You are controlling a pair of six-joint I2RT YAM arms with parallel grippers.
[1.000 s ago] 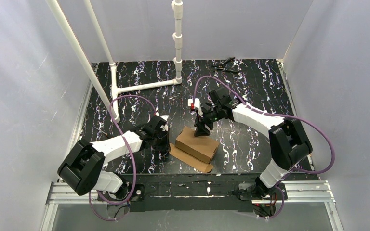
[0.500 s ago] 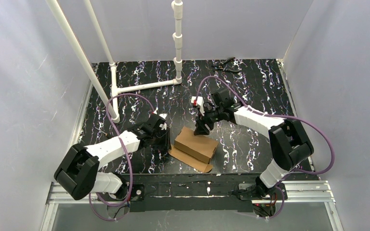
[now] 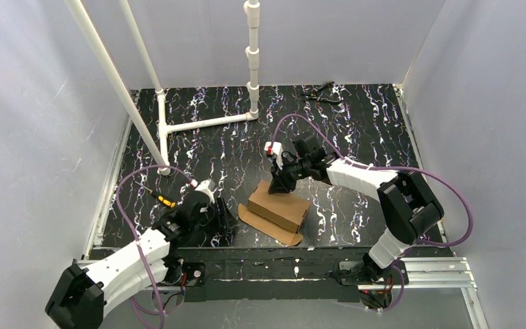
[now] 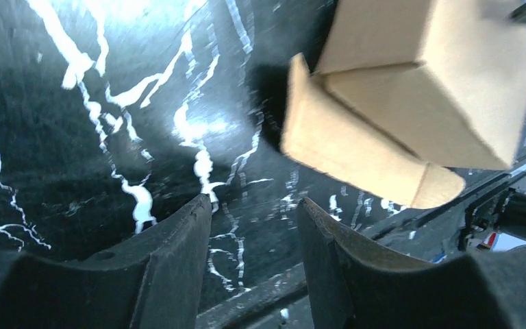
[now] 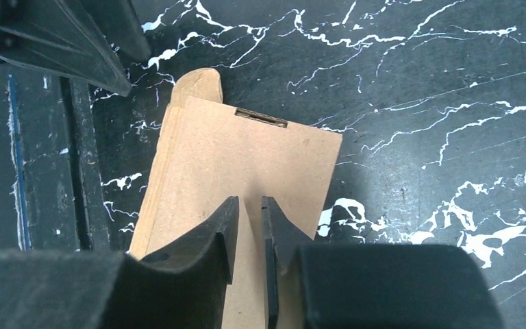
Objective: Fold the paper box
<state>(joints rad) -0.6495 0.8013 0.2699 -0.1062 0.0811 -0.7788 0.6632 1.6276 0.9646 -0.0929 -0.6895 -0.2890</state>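
Left arm drawn back toward near-left corner of the desk [image 3: 356,123]. Left tool [image 3: 227,221] was close beside the left end of the paper box [image 3: 279,205], now apart from it; jaws went from closed to parted. Yellow-handled screwdriver [image 3: 165,201] uncovered where the arm lay. Right tool [image 3: 279,186] edged left over the box's far end; jaws narrowed to a slim gap.

Top view evenly lit, soft and sharp. Left wrist view smears with blur, glare flaring off the glossy table [image 4: 55,157]; the paper box [image 4: 418,89] throws a dark shadow beside it.
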